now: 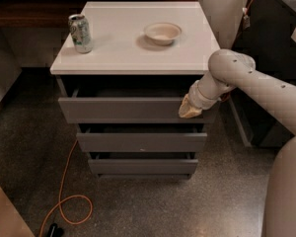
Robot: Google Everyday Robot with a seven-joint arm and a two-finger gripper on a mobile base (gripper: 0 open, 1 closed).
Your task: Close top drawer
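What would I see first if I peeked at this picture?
The big pale robot arm reaches in from the right, with its tool against the right end of the top drawer, which stands partly open. On the white cabinet top above sit a green can at the left and a small bowl near the middle. An orange cable loops on the floor at lower left.

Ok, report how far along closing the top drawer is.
Partly in: the top drawer shows a wide dark gap under the tabletop. In hand: the gripper is pressed at the right end of its front. Left: push until that gap is gone.
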